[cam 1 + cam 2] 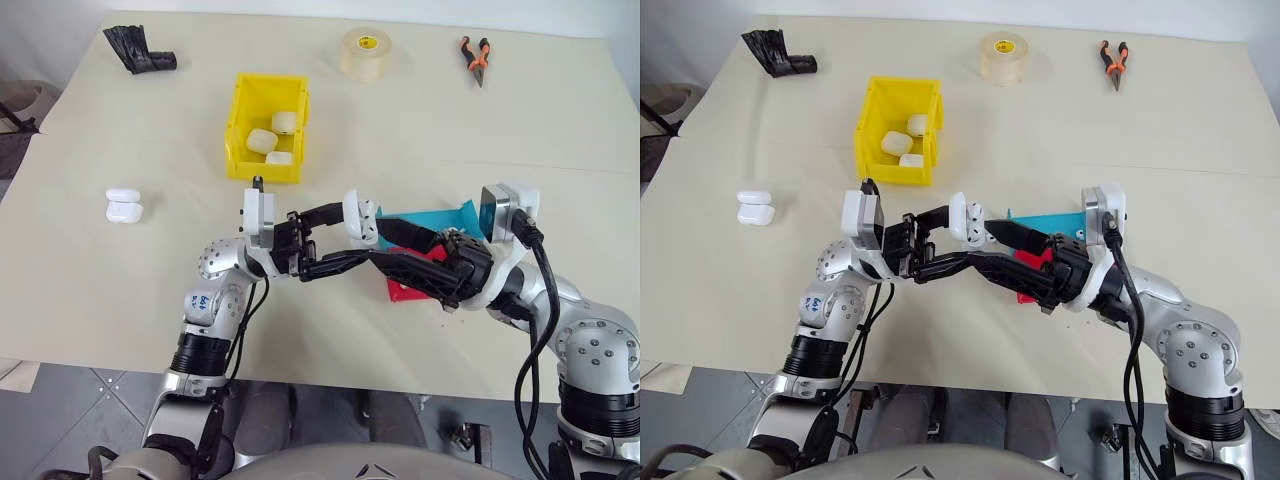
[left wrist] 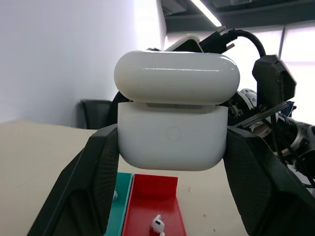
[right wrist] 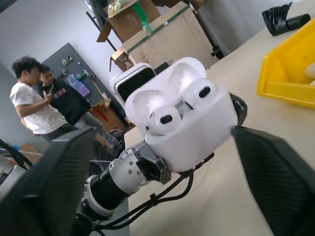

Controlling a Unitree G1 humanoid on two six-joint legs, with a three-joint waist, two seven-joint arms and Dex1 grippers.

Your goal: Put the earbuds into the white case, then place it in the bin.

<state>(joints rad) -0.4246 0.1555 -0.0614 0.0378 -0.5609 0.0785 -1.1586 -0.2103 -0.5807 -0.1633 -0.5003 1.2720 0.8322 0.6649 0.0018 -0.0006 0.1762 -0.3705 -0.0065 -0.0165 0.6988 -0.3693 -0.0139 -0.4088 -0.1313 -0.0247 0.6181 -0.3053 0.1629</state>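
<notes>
Black bag (image 1: pixel 140 50): lies at the table's far left corner, about 11 o'clock from the bin.
Spare case (image 1: pixel 123 205): one open white case, its lid flipped back, on the table (image 1: pixel 100 300), at about 8 o'clock from the bin and well apart from it.
Left gripper (image 1: pixel 335 240): held above the table in front of the bin; its fingers (image 2: pixel 93 177) pinch the white case from both sides.
Bin (image 1: pixel 240 125): bright yellow, open-topped, on the table at about 11 o'clock from the held case, with three white cases (image 1: pixel 268 140) lying inside.
White case (image 1: pixel 359 219): lifted clear of the table between the two grippers, lid flipped open.
Earbuds (image 3: pixel 182 105): two seated in the open case, their round heads showing in the right wrist view.
Loose earbud (image 2: pixel 157 225): lies in the red tray below the held case, seen in the left wrist view.
Tape roll (image 1: pixel 365 54): stands at the table's far edge, about 1 o'clock from the bin.
Red tray (image 1: pixel 405 288): on the table under the right gripper, touching the blue tray.
Blue tray (image 1: pixel 440 218): just behind the red tray, at about 3 o'clock from the held case.
Right gripper (image 1: pixel 385 245): reaches toward the case from the right; its fingers (image 3: pixel 280 167) are spread wide on either side of the case, with gaps visible.
Pliers (image 1: pixel 475 58): orange-handled, at the table's far right, at 3 o'clock from the tape roll.
People (image 3: pixel 42 103): two stand in the background of the right wrist view.
</notes>
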